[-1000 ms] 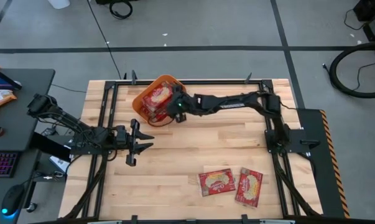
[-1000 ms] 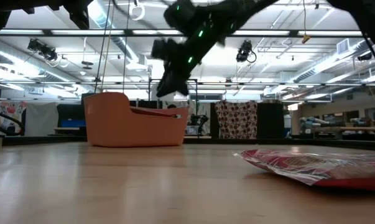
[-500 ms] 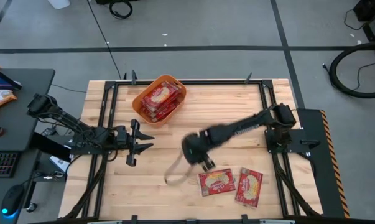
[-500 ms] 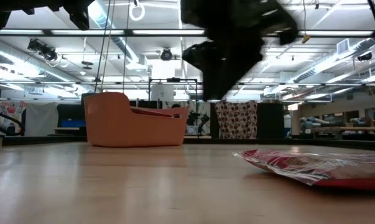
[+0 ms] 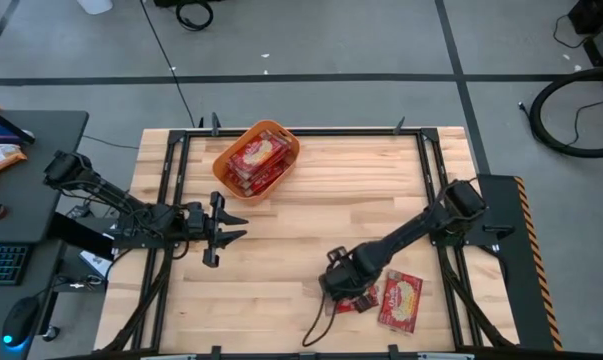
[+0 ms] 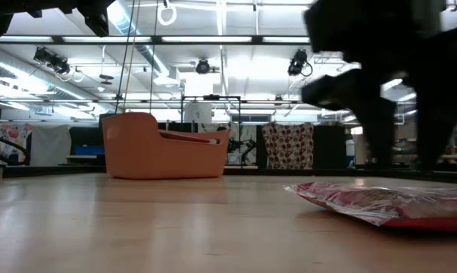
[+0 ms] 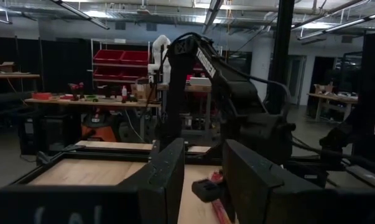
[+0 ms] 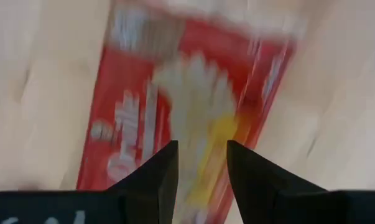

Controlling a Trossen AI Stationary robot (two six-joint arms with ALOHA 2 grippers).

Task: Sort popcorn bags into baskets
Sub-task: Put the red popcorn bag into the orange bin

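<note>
The wooden table is framed by a black metal rail, and most of its middle is bare wood. The right arm reaches from its base at the right edge diagonally toward the near edge of the table. The left arm waits at the left side, with the left gripper over the bare wood just inside the left rail; its fingers stand apart and hold nothing.

The orange basket sits near the far edge, left of the middle, well apart from both grippers. Several red popcorn bags lie stacked inside it and fill most of it. In the low view the basket stands alone on the wood, with open table in front of it.

The right gripper is low over a popcorn bag on the table close to the near edge and covers most of it. In the right wrist view its two fingers are parted, with a gap between them, directly above the packet, and they do not close on anything. A second loose bag lies just beside the first, toward the right, slightly tilted. A thin cable hangs from the right arm toward the near rail.
</note>
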